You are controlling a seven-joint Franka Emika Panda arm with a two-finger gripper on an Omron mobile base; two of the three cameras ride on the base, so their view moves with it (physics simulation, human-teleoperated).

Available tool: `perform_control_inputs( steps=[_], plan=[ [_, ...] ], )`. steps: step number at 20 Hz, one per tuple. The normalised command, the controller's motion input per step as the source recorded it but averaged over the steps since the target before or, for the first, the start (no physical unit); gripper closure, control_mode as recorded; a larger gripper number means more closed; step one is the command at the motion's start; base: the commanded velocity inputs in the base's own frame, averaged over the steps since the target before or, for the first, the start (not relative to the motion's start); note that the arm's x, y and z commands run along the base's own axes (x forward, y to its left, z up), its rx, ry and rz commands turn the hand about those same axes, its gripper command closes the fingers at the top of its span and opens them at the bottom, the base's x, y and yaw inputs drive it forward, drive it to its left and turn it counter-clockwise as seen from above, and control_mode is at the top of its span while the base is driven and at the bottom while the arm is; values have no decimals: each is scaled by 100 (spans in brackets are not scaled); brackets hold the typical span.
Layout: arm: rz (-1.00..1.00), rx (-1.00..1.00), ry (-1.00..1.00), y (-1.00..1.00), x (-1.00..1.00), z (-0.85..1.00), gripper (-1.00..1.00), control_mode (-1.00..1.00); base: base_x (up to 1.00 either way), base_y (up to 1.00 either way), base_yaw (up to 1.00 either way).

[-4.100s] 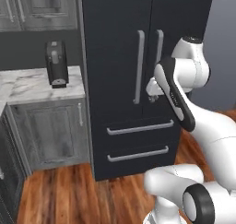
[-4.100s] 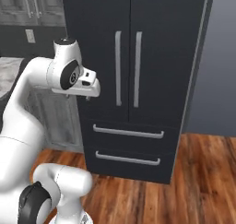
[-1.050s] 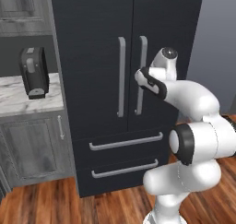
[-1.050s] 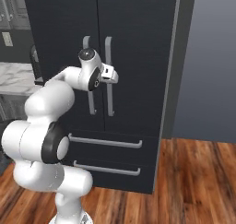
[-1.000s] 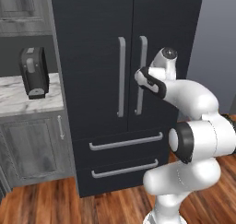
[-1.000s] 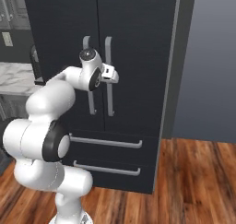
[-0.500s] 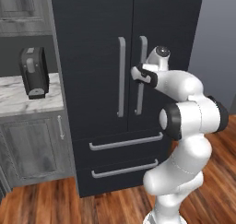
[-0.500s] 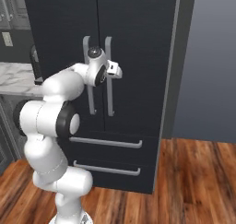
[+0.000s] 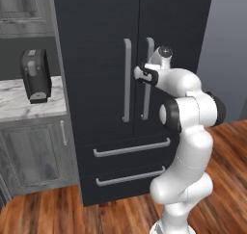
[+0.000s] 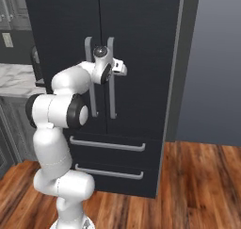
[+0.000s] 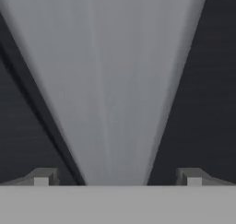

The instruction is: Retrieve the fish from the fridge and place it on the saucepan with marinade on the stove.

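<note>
Against the middle of the left base view stands the tall black two-door fridge [image 9: 111, 59] with both doors shut, two long grey vertical handles side by side at its centre seam and two drawers with grey bar pulls below. At the right-hand grey door handle [image 9: 147, 79] the white arm's tool [image 9: 138, 74] is raised to about the handle's upper third, right up at the bar — whether it touches cannot be told from this side. From the right base view the same tool [image 10: 118, 68] sits at the right one of the paired handles [image 10: 111, 77], in the upper middle of the frame, with the arm rising from the lower left.

Seen from the hand, a broad pale grey bar [image 11: 108, 80] — the handle, very close — runs from the top of the frame down between the two small light grey finger tips [image 11: 44, 177], which stand wide apart at the bottom left and bottom right with dark door surface on either side; the fingers are spread and clamp nothing.

At the left of the left base view a marble-topped desk [image 9: 12, 108] over grey cabinets carries a dark coffee machine [image 9: 34, 75]; wooden floor [image 9: 226, 151] fills the lower right
</note>
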Motion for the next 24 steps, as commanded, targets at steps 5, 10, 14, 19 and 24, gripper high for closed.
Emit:
perform_control_inputs(
  steps=[5, 10, 14, 19, 24],
  plan=[
    [0, 0, 0, -4, 63, 0, -100, -100, 0, 0, 0],
    [1, 0, -10, -7, 65, -18, -100, -100, 0, 0, 0],
    [0, 0, -39, -1, 12, -5, -100, -100, 0, 0, 0],
    [0, 0, -48, 0, -56, 0, -100, -100, 0, 0, 0],
    [0, -4, -52, 11, -100, -12, -100, -100, 0, 0, 0]
  ],
)
